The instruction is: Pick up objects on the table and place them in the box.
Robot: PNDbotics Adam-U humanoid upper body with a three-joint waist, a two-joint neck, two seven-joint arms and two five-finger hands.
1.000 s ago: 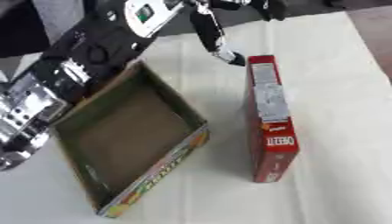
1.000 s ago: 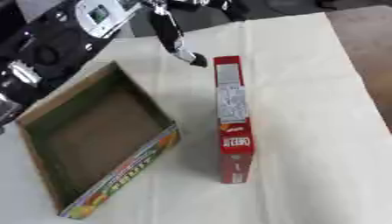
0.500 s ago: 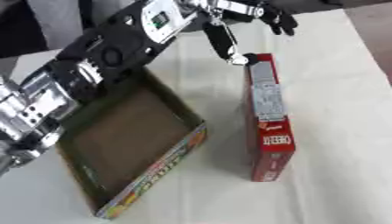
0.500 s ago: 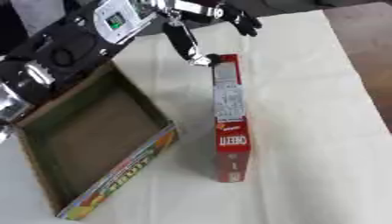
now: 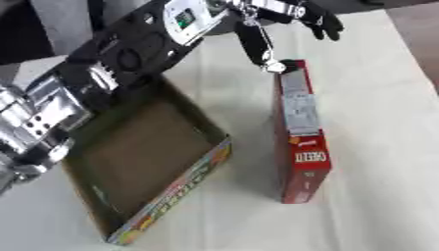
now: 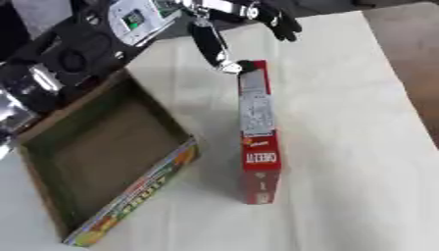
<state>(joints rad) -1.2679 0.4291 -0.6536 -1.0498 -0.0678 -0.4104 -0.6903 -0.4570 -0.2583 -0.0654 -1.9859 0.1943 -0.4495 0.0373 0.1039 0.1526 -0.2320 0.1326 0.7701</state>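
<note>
Red cereal box [image 5: 298,142] on edge on bench [image 5: 377,98], just right of open cardboard box [image 5: 137,166]. Left hand [image 5: 283,19] over cereal box's far end, fingers spread, thumb tip at top corner, holding nothing. Advice: straddle narrow top edge, close across broad faces, lift level. Right hand out of view.

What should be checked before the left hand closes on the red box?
1. Left hand at the far end of the red box: ok.
2. Fingers open, one fingertip by the box's top corner: ok.
3. Fingers round the box: not ok, nothing gripped yet.
4. Red box standing on its long edge, apart from the cardboard tray: ok.
5. Tray holds nothing: ok.
6. Right hand: cannot tell, not in view.
</note>
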